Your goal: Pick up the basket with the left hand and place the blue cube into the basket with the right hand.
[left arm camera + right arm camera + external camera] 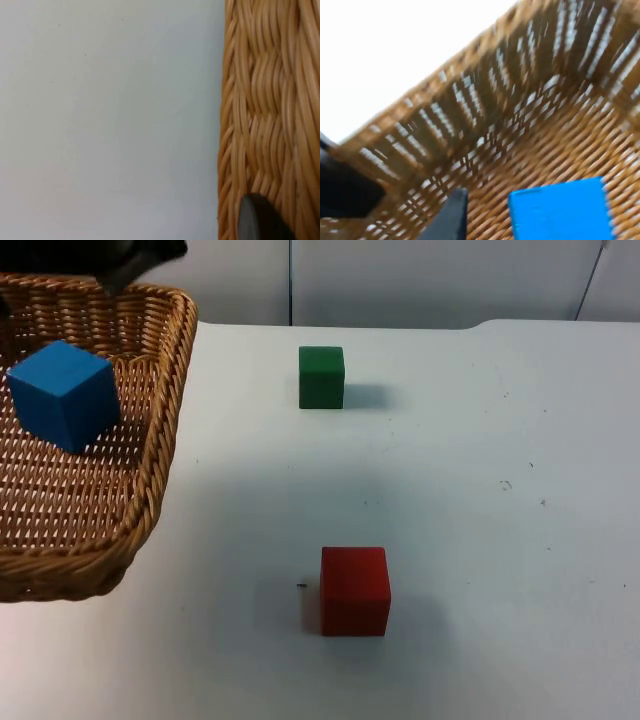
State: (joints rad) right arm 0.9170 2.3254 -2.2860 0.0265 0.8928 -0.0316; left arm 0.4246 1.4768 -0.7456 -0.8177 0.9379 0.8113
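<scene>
Top view shows the blue cube lying inside the wicker basket, which the left gripper holds by its rim. Right gripper hovers over the basket, spread open.

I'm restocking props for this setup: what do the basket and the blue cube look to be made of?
Basket: woven wicker or rattan, tan with a slight sheen; interlaced strands show along its wall. Blue cube: smooth, matte, uniformly coloured, sharp-edged; probably painted wood or plastic, can't tell which.
</scene>
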